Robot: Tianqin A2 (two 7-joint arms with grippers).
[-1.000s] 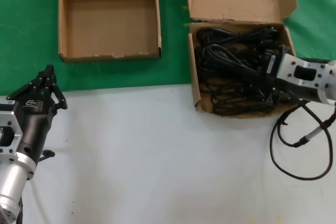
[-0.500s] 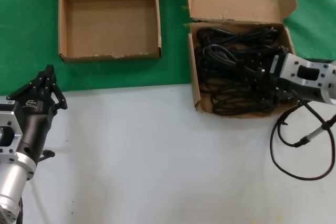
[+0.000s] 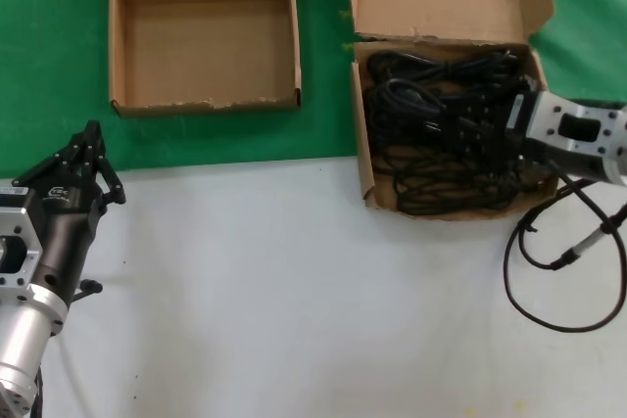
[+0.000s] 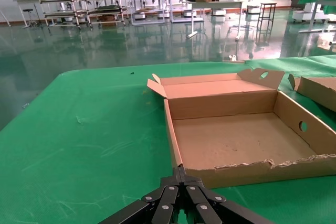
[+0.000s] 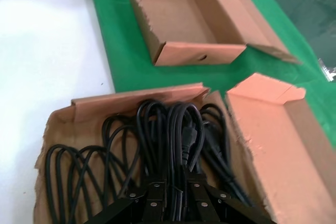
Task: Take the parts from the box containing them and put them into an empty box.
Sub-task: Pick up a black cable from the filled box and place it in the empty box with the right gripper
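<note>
— Where's the right claw (image 3: 468, 127)?
— Inside the full box (image 3: 364, 162) on the right — fingers clamped around a cord bundle (image 5: 176, 129) among the cords (image 3: 431, 139).
— And the left claw (image 3: 90, 159)?
— Fingers pressed together, holding nothing, over the counter (image 3: 294, 291) at near left.
— The empty box (image 3: 115, 56)?
— Far left on the green mat (image 3: 39, 56), close to the left claw, well apart from the right one.

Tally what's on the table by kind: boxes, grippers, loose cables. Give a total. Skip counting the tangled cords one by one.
Boxes: 2, the empty box and the box of cords
Grippers: 2, left gripper parked near the table's front, right gripper down in the cords
Loose cables: 0
Cords: a tangled heap, number unclear
Total: 4, plus the heap
</note>
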